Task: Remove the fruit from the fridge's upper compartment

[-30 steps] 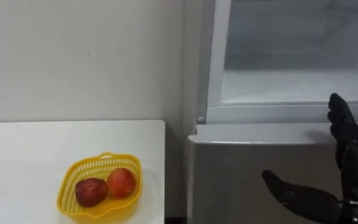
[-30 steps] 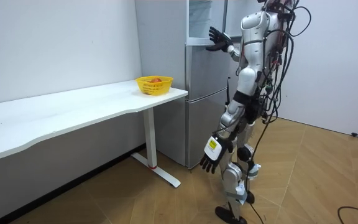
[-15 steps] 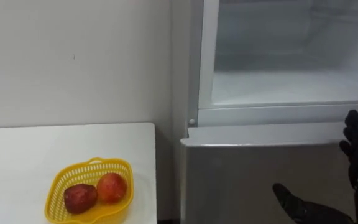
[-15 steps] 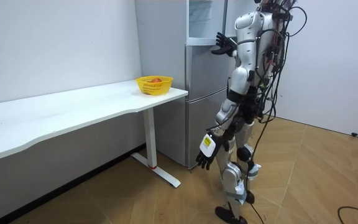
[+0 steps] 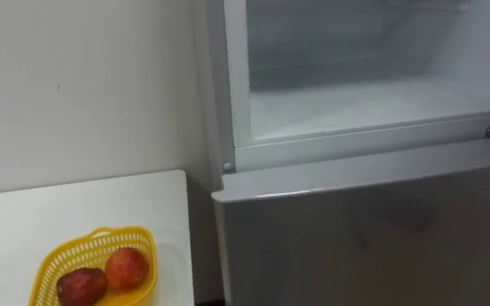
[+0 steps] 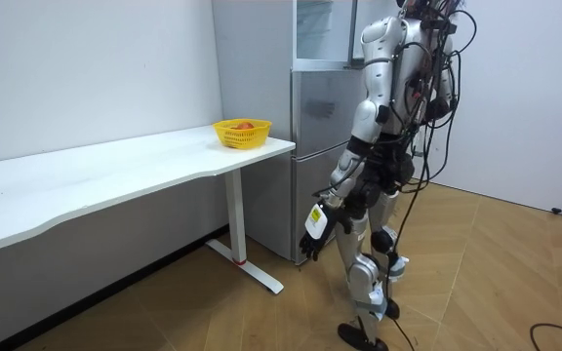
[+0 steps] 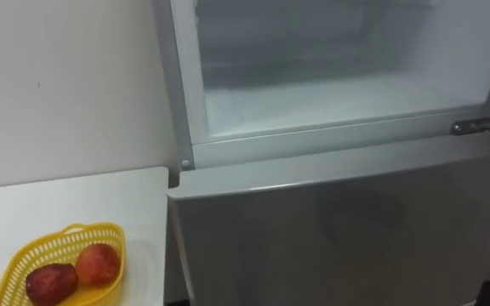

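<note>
Left robot hand (image 6: 310, 237) hangs low by the leg with its fingers slack, holding nothing. I cannot tell the state of the right robot hand. Upper fridge compartment (image 5: 356, 106) is open high above that hand, likely for reach-in, and its shelf is bare as far as seen. Dark red fruit (image 5: 79, 286) and orange-red fruit (image 5: 128, 267) sit in the yellow basket (image 5: 100, 234) on the bench (image 5: 75, 204), above the hand toward the room view's left, probably so they can't roll. No readable writing.
</note>
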Controlling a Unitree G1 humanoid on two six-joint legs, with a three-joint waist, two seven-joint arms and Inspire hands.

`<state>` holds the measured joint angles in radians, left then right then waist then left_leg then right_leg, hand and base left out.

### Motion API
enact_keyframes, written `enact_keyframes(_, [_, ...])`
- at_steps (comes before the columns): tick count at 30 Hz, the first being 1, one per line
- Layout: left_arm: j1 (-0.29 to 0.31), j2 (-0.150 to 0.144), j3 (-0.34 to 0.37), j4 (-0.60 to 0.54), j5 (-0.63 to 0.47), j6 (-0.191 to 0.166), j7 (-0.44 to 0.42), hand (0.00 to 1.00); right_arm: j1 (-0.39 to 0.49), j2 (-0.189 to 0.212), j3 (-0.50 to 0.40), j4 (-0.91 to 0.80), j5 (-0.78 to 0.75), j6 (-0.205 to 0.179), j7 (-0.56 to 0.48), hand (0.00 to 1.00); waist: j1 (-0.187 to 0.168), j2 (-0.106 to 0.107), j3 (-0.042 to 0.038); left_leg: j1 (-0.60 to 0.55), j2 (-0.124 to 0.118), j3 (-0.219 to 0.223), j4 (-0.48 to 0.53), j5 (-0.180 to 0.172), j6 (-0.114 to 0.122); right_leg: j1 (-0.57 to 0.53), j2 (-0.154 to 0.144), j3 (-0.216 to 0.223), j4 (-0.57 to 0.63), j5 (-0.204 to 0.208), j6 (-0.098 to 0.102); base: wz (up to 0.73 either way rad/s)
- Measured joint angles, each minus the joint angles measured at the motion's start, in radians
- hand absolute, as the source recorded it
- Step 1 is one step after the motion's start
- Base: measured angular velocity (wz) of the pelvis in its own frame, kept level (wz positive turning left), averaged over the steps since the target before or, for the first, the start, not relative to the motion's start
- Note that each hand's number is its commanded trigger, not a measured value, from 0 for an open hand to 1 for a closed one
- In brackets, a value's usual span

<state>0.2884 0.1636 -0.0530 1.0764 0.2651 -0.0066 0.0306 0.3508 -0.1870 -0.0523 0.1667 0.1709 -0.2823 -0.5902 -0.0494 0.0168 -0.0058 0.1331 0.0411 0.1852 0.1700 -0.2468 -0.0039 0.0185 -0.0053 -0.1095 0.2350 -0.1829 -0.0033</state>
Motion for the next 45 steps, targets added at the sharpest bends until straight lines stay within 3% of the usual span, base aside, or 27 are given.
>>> enact_keyframes(11, [0.048,0.007,0.004,-0.05,-0.02,-0.001,0.028,0.0,-0.002,0.029,-0.088,0.124,0.301,-0.001,-0.2,0.0,-0.029,-0.004,0.0003,0.003,0.0,-0.007,-0.002,0.0,0.0,0.015,0.001,-0.005,-0.016,-0.002,0.002,0.02])
enact_keyframes(18, [0.052,0.012,0.059,-0.064,-0.018,-0.009,0.029,0.0,-0.063,0.026,-0.245,0.136,0.388,-0.004,-0.333,0.0,-0.045,-0.032,0.0026,-0.003,-0.001,-0.022,-0.003,0.0,0.0,0.009,0.0,-0.018,-0.018,-0.003,0.002,0.06])
enact_keyframes(22, [0.061,0.012,0.095,-0.085,-0.018,-0.009,0.025,0.0,-0.114,-0.002,-0.334,0.092,0.488,-0.006,-0.409,0.0,-0.053,-0.045,-0.0006,-0.023,-0.002,-0.02,0.0,0.0,0.0,-0.018,-0.001,-0.014,-0.015,-0.005,0.003,0.0])
enact_keyframes(26, [0.063,0.016,0.112,-0.1,-0.018,-0.016,0.026,0.0,-0.124,-0.058,-0.382,0.054,0.491,-0.031,-0.447,0.0,-0.059,-0.044,-0.0005,-0.025,-0.001,-0.021,0.0,0.0,0.0,-0.016,0.0,-0.015,-0.014,-0.004,0.002,0.0])
enact_keyframes(31, [0.058,0.019,0.154,-0.119,-0.017,-0.031,0.017,0.0,-0.153,-0.064,-0.492,-0.024,0.487,-0.034,-0.475,0.0,-0.058,-0.045,-0.0011,-0.036,-0.001,-0.021,0.0,0.0,0.0,-0.03,-0.001,-0.017,-0.005,-0.004,0.002,-0.02])
enact_keyframes(36, [0.052,0.025,0.16,-0.113,0.011,-0.036,0.003,0.0,-0.177,-0.079,-0.52,-0.118,0.471,-0.04,-0.492,0.0,-0.054,-0.054,-0.0004,-0.037,-0.003,-0.019,-0.003,0.0,0.0,-0.033,-0.002,-0.017,0.004,-0.005,0.001,-0.01])
enact_keyframes(45, [0.052,0.028,0.146,-0.1,0.009,-0.037,0.0,0.0,-0.251,-0.121,-0.516,-0.232,0.247,-0.053,-0.506,0.0,-0.05,-0.055,0.0023,-0.034,-0.003,-0.026,0.0,0.001,-0.001,-0.028,-0.004,-0.027,0.005,-0.005,0.001,0.02])
